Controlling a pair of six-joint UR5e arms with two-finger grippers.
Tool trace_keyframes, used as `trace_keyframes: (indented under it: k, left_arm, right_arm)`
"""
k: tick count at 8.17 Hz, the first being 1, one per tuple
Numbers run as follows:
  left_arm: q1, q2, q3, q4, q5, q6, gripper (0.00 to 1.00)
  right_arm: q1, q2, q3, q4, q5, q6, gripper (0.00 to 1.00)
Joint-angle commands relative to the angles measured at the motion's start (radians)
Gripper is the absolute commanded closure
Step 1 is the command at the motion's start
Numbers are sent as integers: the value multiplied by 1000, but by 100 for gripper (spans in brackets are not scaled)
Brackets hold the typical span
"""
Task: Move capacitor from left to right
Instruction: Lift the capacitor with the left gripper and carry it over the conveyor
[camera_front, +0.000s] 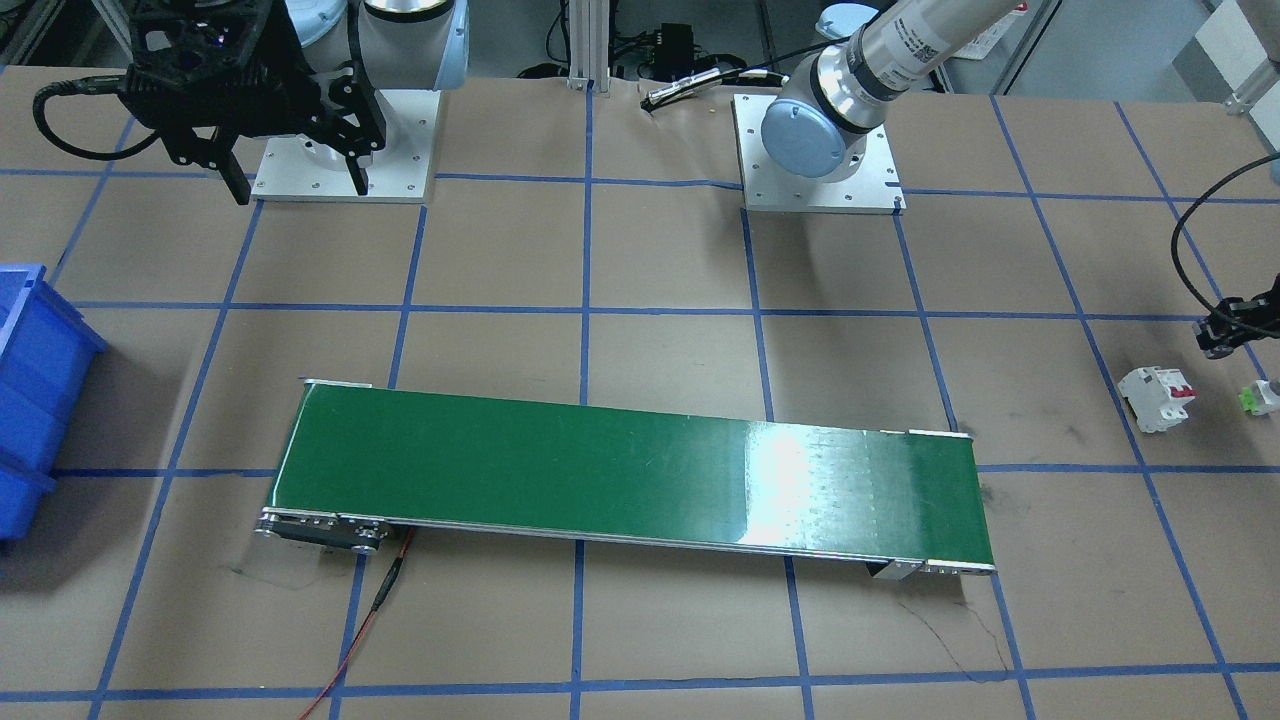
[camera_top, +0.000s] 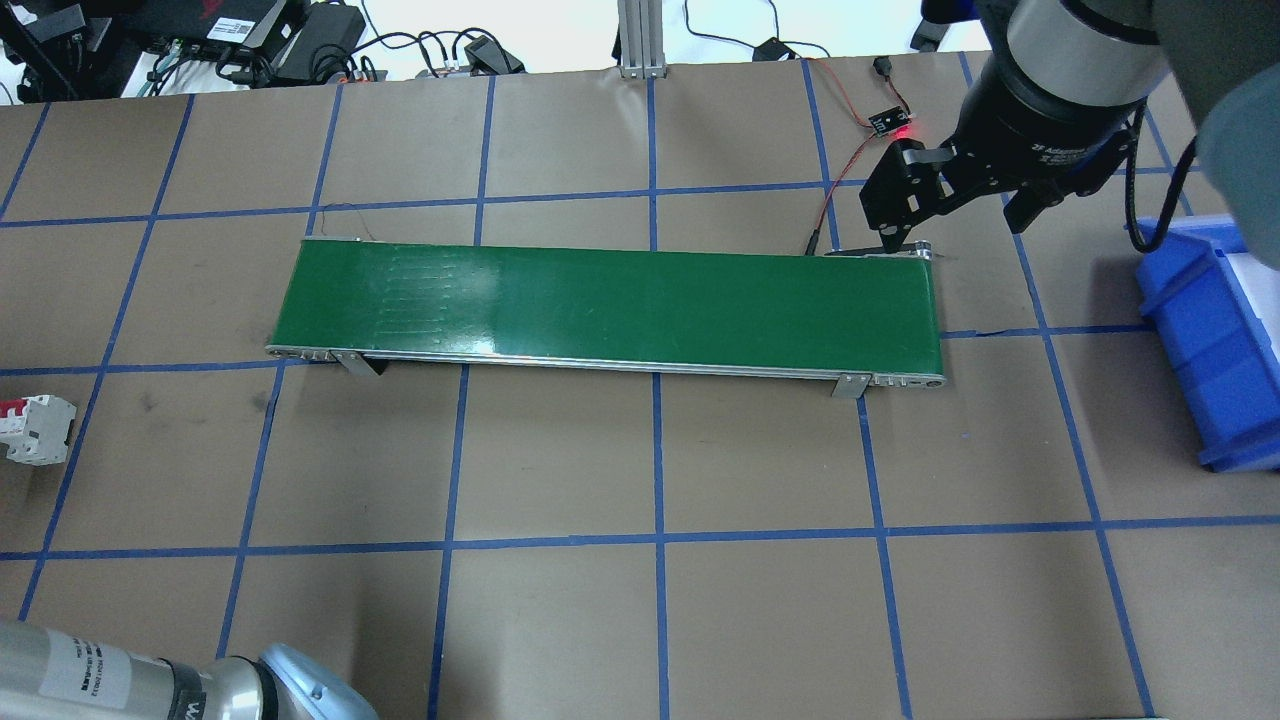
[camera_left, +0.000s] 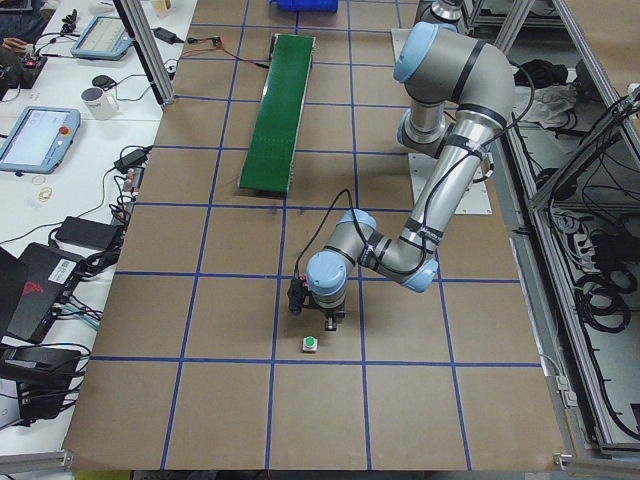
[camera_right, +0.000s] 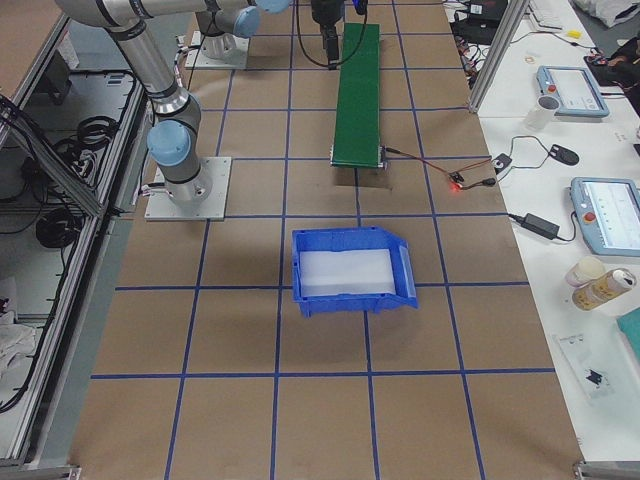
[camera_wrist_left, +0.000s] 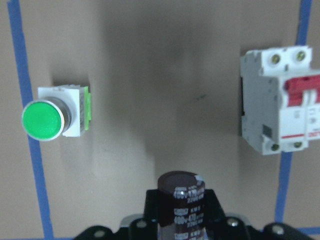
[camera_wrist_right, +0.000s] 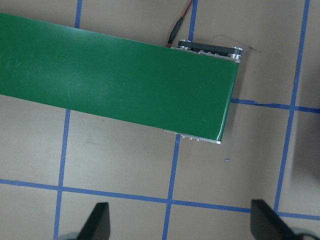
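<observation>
Capacitor (camera_wrist_left: 181, 197) — dark cylinder with a printed band down its side, clamped between the jaws of the left gripper (camera_front: 1226, 335) over the brown table (camera_front: 650, 260) at the robot's left end. Flanking it and apart from it are a green push button (camera_wrist_left: 44, 119) and a white breaker (camera_wrist_left: 280, 100). Right gripper (camera_wrist_right: 182, 222) — fingers spread wide, nothing held, near the green conveyor belt (camera_wrist_right: 115, 80) at its right end.
</observation>
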Motion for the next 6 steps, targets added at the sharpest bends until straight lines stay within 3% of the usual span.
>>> trace_keyframes:
  k: [1, 3, 6]
  left_arm:
    - [-69, 137, 47, -109, -8, -148, 100]
    - [-199, 164, 134, -200, 0, -259, 100]
    - [-447, 188, 138, -203, 50, -483, 100]
  right_arm:
    - [-1, 0, 0, 0, 0, 0, 0]
    - [-1, 1, 0, 0, 0, 0, 0]
    - [-1, 1, 0, 0, 1, -1, 0]
